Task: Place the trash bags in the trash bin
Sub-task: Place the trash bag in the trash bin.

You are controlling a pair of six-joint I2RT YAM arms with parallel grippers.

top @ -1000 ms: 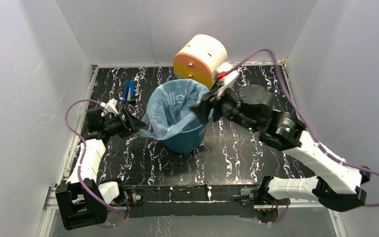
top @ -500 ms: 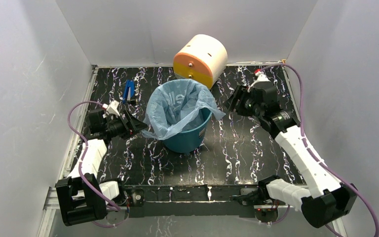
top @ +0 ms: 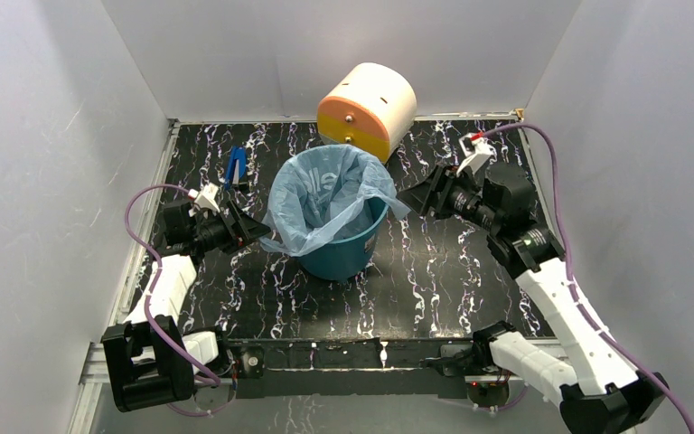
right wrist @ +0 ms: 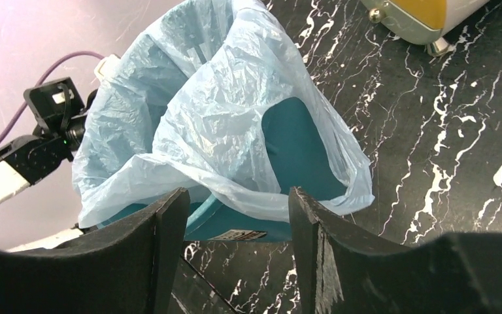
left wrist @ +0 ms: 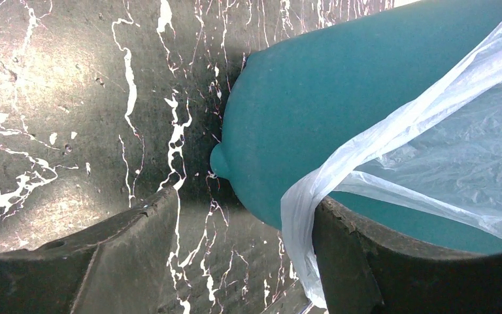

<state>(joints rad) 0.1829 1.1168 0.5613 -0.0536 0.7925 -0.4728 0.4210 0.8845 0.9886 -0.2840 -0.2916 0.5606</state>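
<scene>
The teal trash bin (top: 348,253) stands mid-table with the light-blue trash bag (top: 321,194) hanging inside it and draped over its rim. My left gripper (top: 251,231) is open at the bag's left corner. In the left wrist view the bag (left wrist: 366,157) trails down the bin (left wrist: 314,104) and lies against the inner side of one finger (left wrist: 392,268). My right gripper (top: 413,201) is open just right of the bag's right corner. From the right wrist, the bag's edge (right wrist: 255,131) hangs just beyond the tips of my right gripper (right wrist: 238,203), with nothing between them.
A cream-and-orange drum (top: 368,108) lies on its side behind the bin. A small blue object (top: 236,167) rests at the back left. White walls close in the black marbled table (top: 452,289) on three sides.
My right arm has drawn back from the bin's rim to the right and now faces the bag's right corner from lower down. The left arm has hardly moved.
</scene>
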